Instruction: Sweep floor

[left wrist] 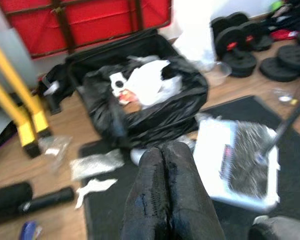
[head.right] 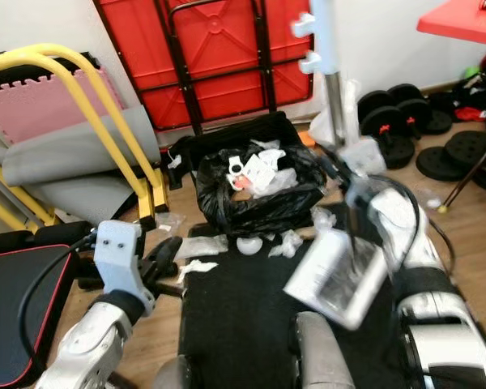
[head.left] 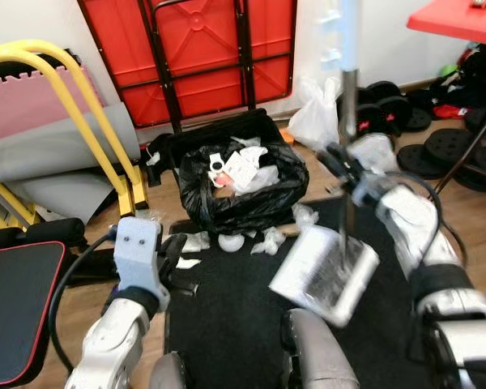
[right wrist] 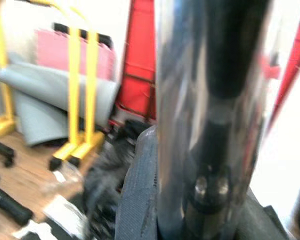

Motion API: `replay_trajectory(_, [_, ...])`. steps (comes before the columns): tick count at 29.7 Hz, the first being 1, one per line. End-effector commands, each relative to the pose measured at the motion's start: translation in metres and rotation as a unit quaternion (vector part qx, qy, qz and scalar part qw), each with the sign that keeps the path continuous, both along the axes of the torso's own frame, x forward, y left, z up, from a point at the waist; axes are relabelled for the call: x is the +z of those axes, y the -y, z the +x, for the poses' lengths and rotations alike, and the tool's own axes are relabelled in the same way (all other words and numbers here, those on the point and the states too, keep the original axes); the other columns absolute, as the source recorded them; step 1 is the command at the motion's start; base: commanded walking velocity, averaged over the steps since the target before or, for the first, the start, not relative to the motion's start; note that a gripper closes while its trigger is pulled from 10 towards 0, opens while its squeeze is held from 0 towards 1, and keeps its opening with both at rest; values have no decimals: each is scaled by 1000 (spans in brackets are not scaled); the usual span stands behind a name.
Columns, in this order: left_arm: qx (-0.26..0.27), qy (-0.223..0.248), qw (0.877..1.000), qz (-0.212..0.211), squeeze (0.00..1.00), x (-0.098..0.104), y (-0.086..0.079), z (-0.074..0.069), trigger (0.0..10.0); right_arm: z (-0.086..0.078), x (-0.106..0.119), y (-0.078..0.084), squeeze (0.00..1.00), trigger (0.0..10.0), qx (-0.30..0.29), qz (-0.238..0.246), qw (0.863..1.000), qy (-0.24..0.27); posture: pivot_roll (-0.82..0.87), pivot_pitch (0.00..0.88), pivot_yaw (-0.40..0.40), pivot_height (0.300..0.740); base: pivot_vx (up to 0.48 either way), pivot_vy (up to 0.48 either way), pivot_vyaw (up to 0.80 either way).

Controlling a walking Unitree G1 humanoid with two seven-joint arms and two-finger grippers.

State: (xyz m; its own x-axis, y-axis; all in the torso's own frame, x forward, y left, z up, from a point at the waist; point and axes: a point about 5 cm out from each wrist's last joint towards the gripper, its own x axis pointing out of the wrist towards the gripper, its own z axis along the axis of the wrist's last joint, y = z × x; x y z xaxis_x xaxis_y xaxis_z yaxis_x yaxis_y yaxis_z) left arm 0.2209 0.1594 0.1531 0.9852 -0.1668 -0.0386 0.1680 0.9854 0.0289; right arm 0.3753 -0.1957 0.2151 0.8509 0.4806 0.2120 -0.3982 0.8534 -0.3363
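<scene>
My right gripper (head.left: 345, 168) is shut on the metal pole (head.left: 350, 105) of a long-handled silver dustpan (head.left: 324, 271), which hangs tilted over the black mat (head.left: 227, 316). The right wrist view shows the pole (right wrist: 210, 100) close up against a black finger (right wrist: 140, 190). A black trash bag (head.left: 239, 194) holding white paper stands open just beyond the mat. White paper scraps (head.left: 267, 240) lie on the floor in front of the bag. My left gripper (head.left: 174, 250) is low at the left, shut and holding nothing, fingertips (left wrist: 155, 157) pressed together.
A red folded table (head.left: 202, 49) leans on the back wall. A yellow frame (head.left: 89, 121) and grey mats stand at the left, a black bench (head.left: 16, 300) nearer. Weight plates (head.left: 445, 146), a white plastic bag (head.left: 316, 117) and a red table's leg (head.left: 470, 146) are at the right.
</scene>
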Motion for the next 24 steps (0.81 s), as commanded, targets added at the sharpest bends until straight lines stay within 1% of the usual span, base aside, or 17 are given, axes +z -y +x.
replay_trajectory(1, [-5,-4,1000,10,0,2,-4,-6,10000,3,19,-12,0,0,37,-1,998,42,16,155,35,565,0,0,0])
replay_trajectory(2, [-5,-4,1000,10,0,2,-4,-6,10000,3,19,-12,0,0,37,-1,998,42,16,155,35,565,0,0,0])
replay_trajectory(3, [-5,-7,1000,15,0,4,-6,-12,10000,6,22,-19,0,0,61,1,998,35,53,175,43,565,0,0,0])
replay_trajectory(5, [-5,-7,1000,15,0,4,-6,-12,10000,6,22,-19,0,0,61,1,998,35,53,175,43,565,0,0,0])
replay_trajectory(6, [-5,-11,1000,24,0,5,-9,-17,10000,11,24,-26,0,0,90,17,996,21,79,192,49,565,0,0,0])
replay_trajectory(7, [-5,-11,1000,24,0,5,-9,-17,10000,11,24,-26,0,0,90,17,996,21,79,192,49,565,0,0,0])
replay_trajectory(8, [-5,-17,999,33,0,7,-12,-24,10000,13,25,-33,0,0,121,33,992,5,119,212,60,565,0,0,0])
replay_trajectory(9, [-5,-17,999,33,0,7,-12,-24,10000,13,25,-33,0,0,121,33,992,5,119,212,60,565,0,0,0])
replay_trajectory(10, [-3,-21,999,43,0,9,-16,-30,10000,14,23,-41,0,0,156,45,987,-12,141,222,70,565,0,0,0])
replay_trajectory(11, [-3,-21,999,43,0,9,-16,-30,10000,14,23,-41,0,0,156,45,987,-12,141,222,70,565,0,0,0])
replay_trajectory(12, [-2,-25,999,48,0,11,-19,-36,10000,13,19,-47,0,0,187,46,981,-29,167,235,77,565,0,0,0])
replay_trajectory(13, [-2,-25,999,48,0,11,-19,-36,10000,13,19,-47,0,0,187,46,981,-29,167,235,77,565,0,0,0])
replay_trajectory(14, [0,-27,998,52,0,13,-21,-41,10000,12,15,-52,0,0,211,39,976,-42,182,240,81,565,0,0,0])
replay_trajectory(15, [0,-27,998,52,0,13,-21,-41,10000,12,15,-52,0,0,211,39,976,-42,182,240,81,565,0,0,0])
replay_trajectory(18, [5,-35,998,52,0,17,-26,-55,10000,11,9,-45,0,0,231,-13,971,-62,215,256,99,565,0,0,0])
replay_trajectory(21, [7,-38,998,52,0,18,-27,-59,10000,11,10,-40,0,0,221,-39,973,-59,218,262,103,565,0,0,0])
replay_trajectory(24, [7,-38,998,52,0,18,-27,-59,10000,11,10,-40,0,0,221,-39,973,-59,218,262,103,565,0,0,0])
